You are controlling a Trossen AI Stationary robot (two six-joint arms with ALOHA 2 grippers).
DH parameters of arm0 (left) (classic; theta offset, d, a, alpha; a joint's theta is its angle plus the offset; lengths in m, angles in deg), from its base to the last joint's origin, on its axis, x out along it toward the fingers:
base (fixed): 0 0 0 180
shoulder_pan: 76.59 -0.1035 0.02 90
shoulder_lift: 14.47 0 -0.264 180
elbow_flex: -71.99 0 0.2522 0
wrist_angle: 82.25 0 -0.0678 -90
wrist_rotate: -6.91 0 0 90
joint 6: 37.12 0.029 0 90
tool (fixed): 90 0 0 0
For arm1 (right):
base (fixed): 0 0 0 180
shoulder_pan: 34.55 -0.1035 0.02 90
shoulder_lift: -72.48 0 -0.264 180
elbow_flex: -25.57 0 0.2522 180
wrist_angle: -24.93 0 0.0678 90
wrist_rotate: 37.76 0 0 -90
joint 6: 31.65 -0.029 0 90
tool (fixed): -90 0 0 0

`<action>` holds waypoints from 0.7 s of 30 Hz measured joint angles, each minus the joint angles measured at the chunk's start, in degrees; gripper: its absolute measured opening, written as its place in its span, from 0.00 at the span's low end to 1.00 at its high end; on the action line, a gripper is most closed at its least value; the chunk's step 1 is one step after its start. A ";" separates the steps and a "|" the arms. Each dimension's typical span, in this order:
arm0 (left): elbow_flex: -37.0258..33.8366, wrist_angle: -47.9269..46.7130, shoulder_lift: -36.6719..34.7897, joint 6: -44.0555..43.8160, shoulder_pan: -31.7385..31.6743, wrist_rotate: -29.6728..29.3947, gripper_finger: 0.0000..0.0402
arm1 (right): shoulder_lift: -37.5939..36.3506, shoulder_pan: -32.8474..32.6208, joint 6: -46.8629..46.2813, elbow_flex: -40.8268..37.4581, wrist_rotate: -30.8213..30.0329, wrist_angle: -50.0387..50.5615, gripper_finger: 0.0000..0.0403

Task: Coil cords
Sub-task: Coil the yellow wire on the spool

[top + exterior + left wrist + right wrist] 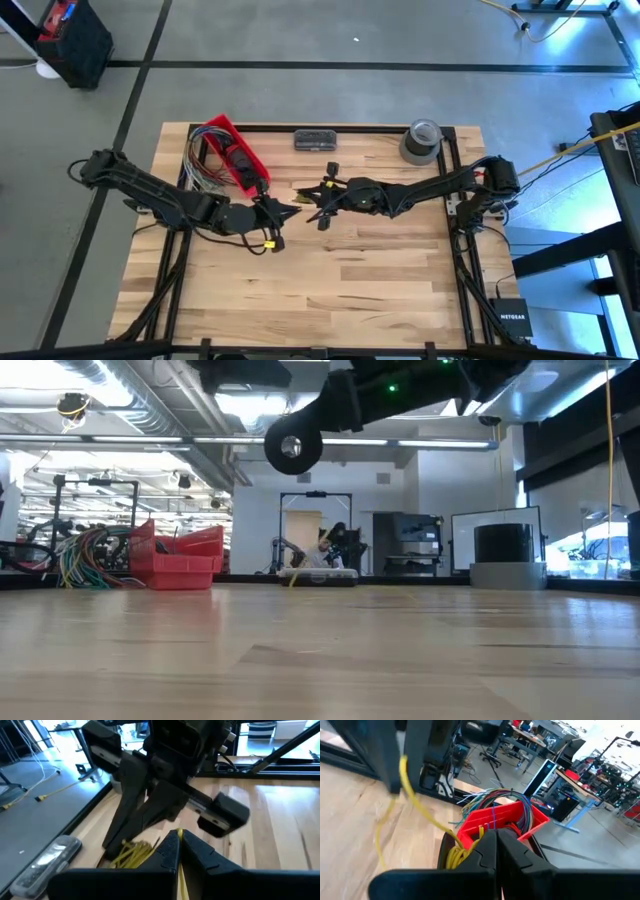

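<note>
Meeting above light wood table centre: left gripper pinched on thin yellow cord; right gripper clamping same cord's coiled bundle.

You are looking at a red bin holding multicoloured wires. You are seeing yellow cord between black grippers, over pale wood table.

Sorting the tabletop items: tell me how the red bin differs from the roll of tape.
The red bin is bright red, angular and open-topped, with multicoloured wires spilling from it; the roll of tape is grey, round and holds nothing. The bin sits toward the table's left, the tape at its far right corner. Both rest near the far edge.
</note>
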 joint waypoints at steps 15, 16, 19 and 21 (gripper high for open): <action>0.00 7.32 7.59 0.43 -4.43 2.80 0.01 | 0.29 -0.02 -5.51 1.19 -0.46 -0.97 0.01; 0.00 7.75 8.14 0.43 -4.72 3.63 0.01 | 0.27 -0.02 -5.77 1.47 -0.46 -0.99 0.01; 0.00 8.17 9.42 0.42 -5.55 5.28 0.01 | 0.27 -0.02 -6.82 2.37 -0.61 -0.97 0.01; 0.01 8.51 10.07 0.43 -6.09 5.55 0.01 | 0.27 -0.04 -7.07 3.18 -1.39 -0.81 0.01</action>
